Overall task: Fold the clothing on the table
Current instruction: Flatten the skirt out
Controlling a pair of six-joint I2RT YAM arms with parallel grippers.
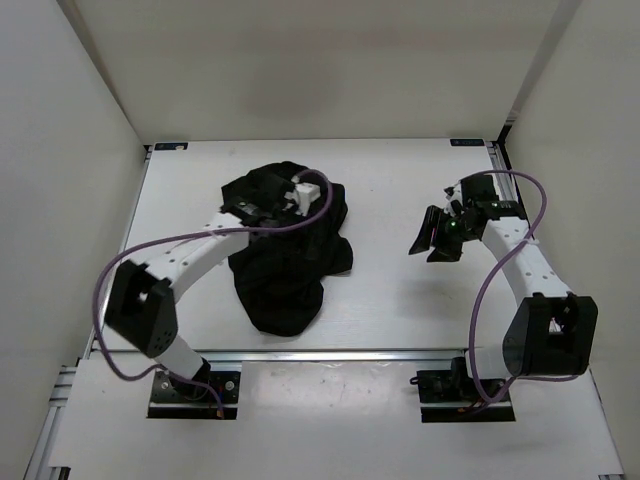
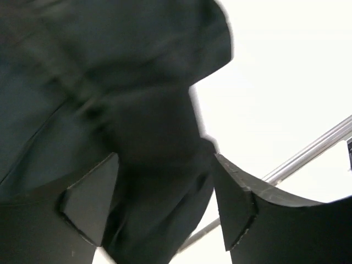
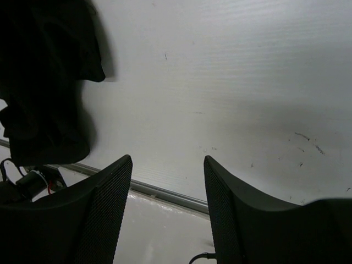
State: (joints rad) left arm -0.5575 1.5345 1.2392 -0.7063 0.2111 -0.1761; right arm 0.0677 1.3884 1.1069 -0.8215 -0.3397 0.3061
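Observation:
The black clothing lies crumpled in a heap on the left-middle of the white table. My left gripper hovers over the heap's middle, and its dark fingers are hard to tell from the cloth in the top view. In the left wrist view that gripper is open, with the clothing filling the space below and between its fingers, not pinched. My right gripper is open over bare table to the right of the garment. In the right wrist view my right gripper holds nothing, and the clothing shows at the upper left.
White walls close in the table on three sides. A metal rail runs along the near edge and shows again in the right wrist view as the rail. Both arm bases are bolted below it, with purple cables looping beside the arms.

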